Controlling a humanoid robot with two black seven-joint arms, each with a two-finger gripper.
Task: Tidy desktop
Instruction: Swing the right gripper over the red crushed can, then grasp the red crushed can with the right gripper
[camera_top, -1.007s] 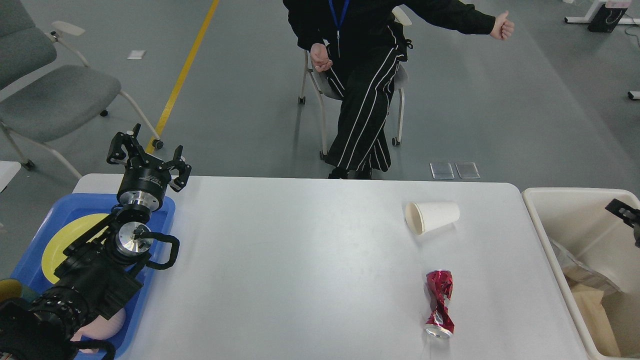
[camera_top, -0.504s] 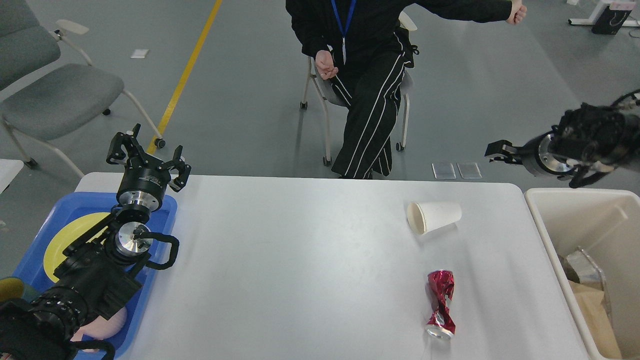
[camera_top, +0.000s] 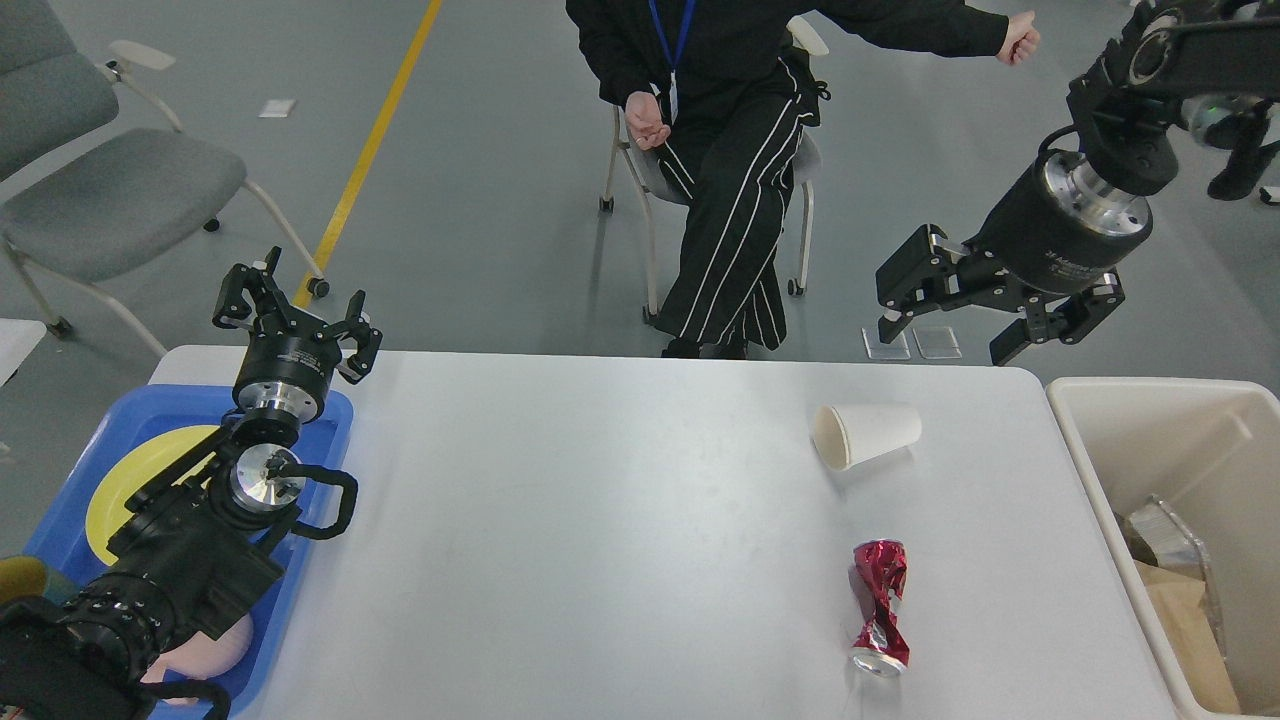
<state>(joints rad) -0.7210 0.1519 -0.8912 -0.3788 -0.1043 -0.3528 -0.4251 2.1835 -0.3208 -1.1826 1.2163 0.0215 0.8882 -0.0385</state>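
Beyond the paper cup (camera_top: 866, 434), my right tool (camera_top: 945, 320) is hanging with fingers apart; my left tool (camera_top: 295, 312) is gaping too. On the tabletop (camera_top: 600, 520), the cup is lying sideways, probably light and crushable, so I am favouring its sides.

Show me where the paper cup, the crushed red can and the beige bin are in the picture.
paper cup (camera_top: 868, 434): head view, on the middle of its side wall.
crushed red can (camera_top: 879, 606): head view, on its twisted middle.
beige bin (camera_top: 1080, 470): head view, on its left rim.
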